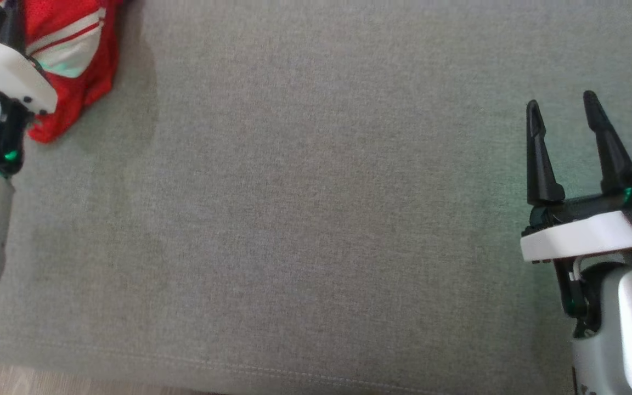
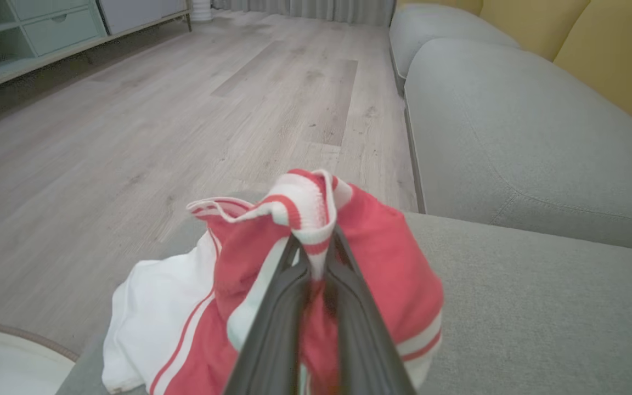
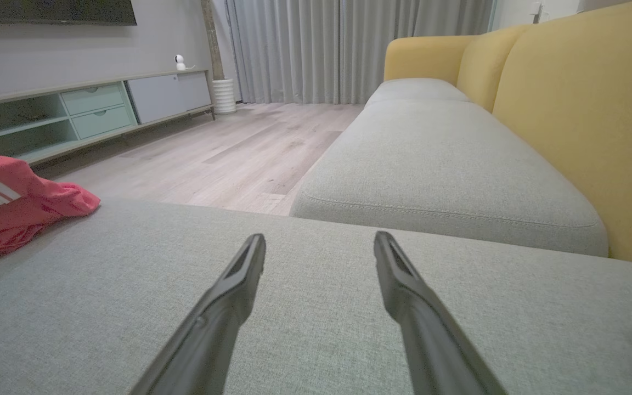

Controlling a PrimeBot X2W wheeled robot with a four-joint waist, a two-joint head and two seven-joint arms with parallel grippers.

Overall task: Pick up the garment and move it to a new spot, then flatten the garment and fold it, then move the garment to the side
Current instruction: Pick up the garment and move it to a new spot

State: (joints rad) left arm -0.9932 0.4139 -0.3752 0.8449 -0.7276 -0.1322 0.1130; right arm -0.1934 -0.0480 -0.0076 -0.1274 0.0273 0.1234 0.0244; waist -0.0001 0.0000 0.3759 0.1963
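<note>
Left pincer (image 2: pixel 316 238) clenched on the red and white garment (image 2: pixel 387 263); right pincer (image 1: pixel 562 100) released, holding nothing.

In the left wrist view the two dark fingers pinch a striped, ribbed edge of the garment at centre frame, and the rest of the cloth hangs bunched around them over the corner of the grey seat cushion (image 2: pixel 541 307). The head view has the garment only as a red heap at the upper left, partly behind the left arm's white wrist plate (image 1: pixel 3 71), so the grip itself is hidden there. The right pincer sits at the right edge, fingers spread. In the right wrist view those fingers part above the cushion, with the garment at the left edge. Farther off are a wooden floor (image 3: pixel 228 148), a yellow backrest (image 3: pixel 585 109), a low cabinet (image 3: pixel 102 104) and grey curtains (image 3: pixel 316 49).
</note>
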